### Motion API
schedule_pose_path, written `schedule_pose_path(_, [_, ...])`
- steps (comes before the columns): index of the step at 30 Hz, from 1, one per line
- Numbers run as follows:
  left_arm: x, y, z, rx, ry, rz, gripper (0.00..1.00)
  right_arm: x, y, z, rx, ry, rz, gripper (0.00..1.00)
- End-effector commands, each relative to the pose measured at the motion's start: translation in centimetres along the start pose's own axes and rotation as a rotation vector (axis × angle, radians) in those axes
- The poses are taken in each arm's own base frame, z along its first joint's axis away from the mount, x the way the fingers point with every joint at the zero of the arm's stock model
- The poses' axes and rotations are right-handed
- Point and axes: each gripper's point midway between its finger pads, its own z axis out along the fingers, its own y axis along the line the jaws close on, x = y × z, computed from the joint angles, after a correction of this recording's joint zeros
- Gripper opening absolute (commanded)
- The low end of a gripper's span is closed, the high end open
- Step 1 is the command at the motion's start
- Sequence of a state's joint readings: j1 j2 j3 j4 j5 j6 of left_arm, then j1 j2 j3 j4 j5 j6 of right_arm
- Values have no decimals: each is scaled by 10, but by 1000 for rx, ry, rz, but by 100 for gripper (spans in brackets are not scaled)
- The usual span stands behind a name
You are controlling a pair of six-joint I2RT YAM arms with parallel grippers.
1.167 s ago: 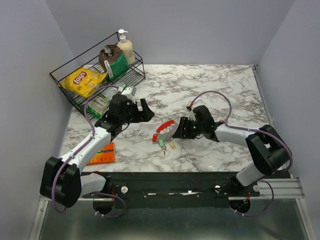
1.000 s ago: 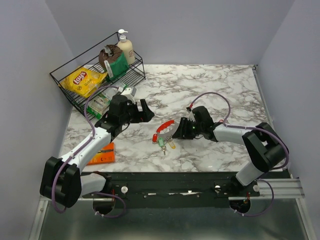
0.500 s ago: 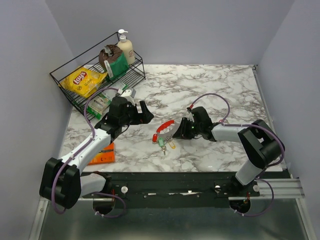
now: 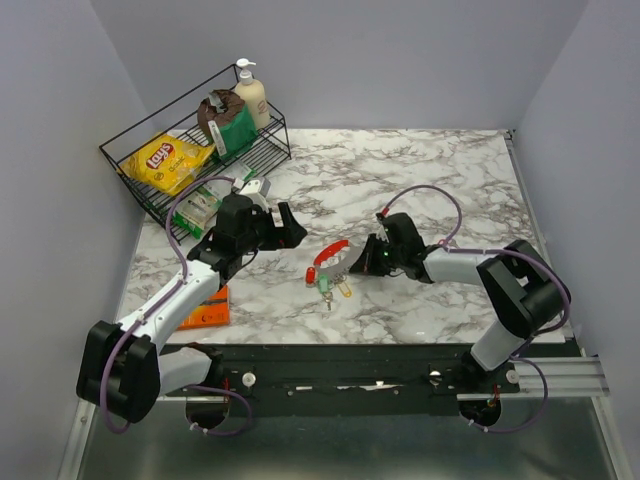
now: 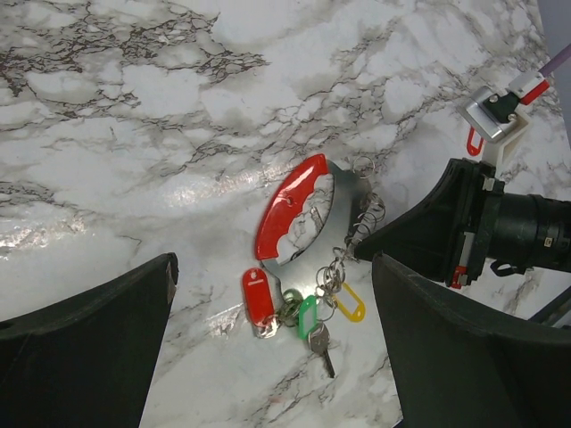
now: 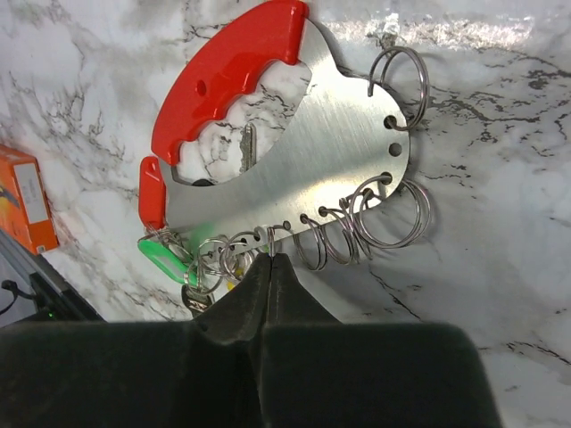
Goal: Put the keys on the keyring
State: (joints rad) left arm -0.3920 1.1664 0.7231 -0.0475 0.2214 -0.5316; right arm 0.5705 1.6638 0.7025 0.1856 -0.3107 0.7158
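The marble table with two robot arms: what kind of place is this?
Most likely a robot test booth. Plain walls box in the table, the left arm and right arm are bolted to a base plate at its edge, and a wire rack holds a chip bag.

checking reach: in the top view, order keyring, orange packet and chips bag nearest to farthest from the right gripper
1. keyring, centre, at the right gripper's tips
2. orange packet, near left
3. chips bag, far back left

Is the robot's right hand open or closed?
Shut. On the right hand the two black fingers touch with no gap, beside the red-handled silvery metal keyring.
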Motion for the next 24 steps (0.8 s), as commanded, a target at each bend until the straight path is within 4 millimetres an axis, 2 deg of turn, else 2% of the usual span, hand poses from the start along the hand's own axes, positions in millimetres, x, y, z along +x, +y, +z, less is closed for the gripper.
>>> schedule_pose_path(1, [-5, -2, -8, 0, -29, 16, 99, -21, 11, -8, -3, -68, -99, 0])
schedule_pose_path(6, [-16, -10, -21, 22, -76, 53, 99, -41, 31, -25, -33, -108, -232, 0])
schedule_pose_path(13, [-23, -26, -34, 97, -115, 105, 99, -73, 74, -57, -113, -171, -460, 0])
schedule_pose_path(19, [-19, -46, -38, 203, -86, 155, 99, -69, 113, -73, -290, -117, -632, 0])
schedule_pose_path(24, [-17, -64, -43, 284, -68, 196, 99, -56, 133, -82, -432, -67, -697, 0])
